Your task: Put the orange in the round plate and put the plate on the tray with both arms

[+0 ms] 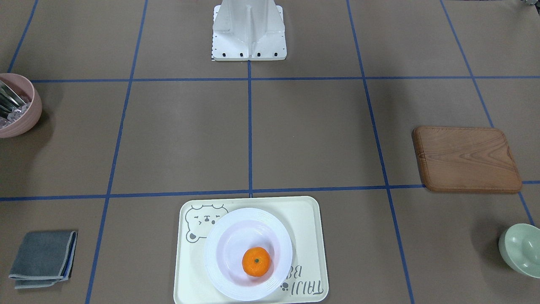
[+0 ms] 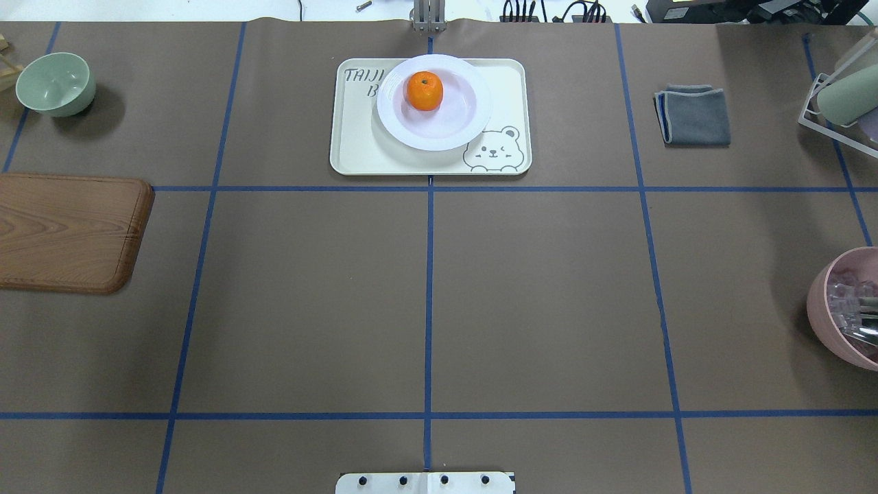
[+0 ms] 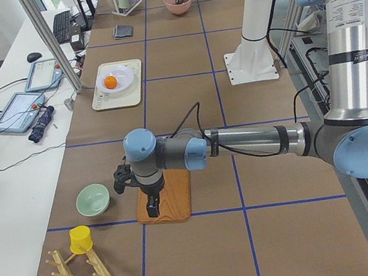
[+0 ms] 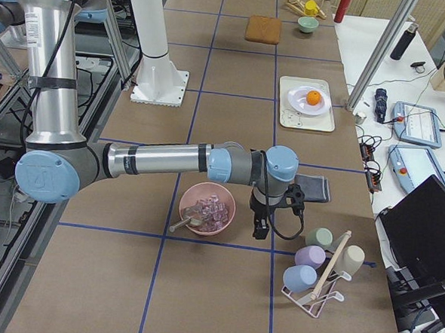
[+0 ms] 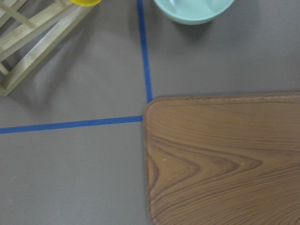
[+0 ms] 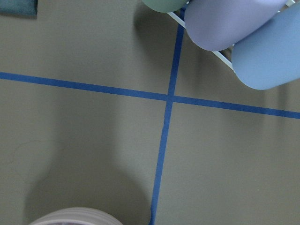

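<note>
The orange [image 1: 256, 261] lies inside the white round plate [image 1: 216, 241], and the plate rests on the cream bear tray [image 1: 304, 219] at the table's operator-side edge, in the middle. The overhead view shows the same stack: orange [image 2: 424, 90], plate [image 2: 461, 113], tray [image 2: 357, 152]. Both arms are far from it. My left gripper [image 3: 153, 208] hangs over the wooden board at the table's left end. My right gripper [image 4: 260, 231] points down beside the pink bowl at the right end. Only the side views show them, so I cannot tell whether they are open or shut.
A brown wooden board [image 1: 466, 159] and a pale green bowl [image 1: 521, 249] sit on the robot's left side. A pink bowl [image 1: 17, 105] of clear cubes, a folded grey cloth [image 1: 42, 258] and a cup rack [image 4: 322, 271] are on its right. The white robot base [image 1: 249, 31] stands mid-table.
</note>
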Available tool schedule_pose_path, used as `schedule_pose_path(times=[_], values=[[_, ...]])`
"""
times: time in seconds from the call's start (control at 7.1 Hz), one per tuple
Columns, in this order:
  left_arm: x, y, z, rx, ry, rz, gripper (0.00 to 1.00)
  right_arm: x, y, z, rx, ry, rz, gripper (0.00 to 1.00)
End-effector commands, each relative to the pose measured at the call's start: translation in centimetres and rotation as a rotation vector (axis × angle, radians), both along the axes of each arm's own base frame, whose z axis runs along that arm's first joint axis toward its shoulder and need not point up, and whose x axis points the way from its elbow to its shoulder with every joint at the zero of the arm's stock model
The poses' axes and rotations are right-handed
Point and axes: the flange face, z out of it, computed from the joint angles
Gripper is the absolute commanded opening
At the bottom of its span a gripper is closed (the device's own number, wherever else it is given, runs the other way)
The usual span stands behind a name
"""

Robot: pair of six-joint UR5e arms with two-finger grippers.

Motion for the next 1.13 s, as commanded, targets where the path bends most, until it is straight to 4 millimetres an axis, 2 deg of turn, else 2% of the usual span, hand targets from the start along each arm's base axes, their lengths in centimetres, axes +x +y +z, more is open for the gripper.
schedule_pose_path(times=[0.0, 0.28, 0.99], values=[[-1.0, 0.5, 2.5, -0.038, -0.002, -0.005, 0.98, 3.1, 0.5, 2.1, -0.025, -0.005, 0.038, 1.00], [-2.2, 0.7, 2.7, -0.047, -0.001, -0.031, 0.98, 3.3, 0.8, 2.8, -0.045, -0.005, 0.049, 1.00], [-2.1, -0.1, 1.7, -0.037, 0.001, -0.037, 0.98, 3.0, 1.2, 3.9, -0.074, -0.043, 0.053, 1.00]])
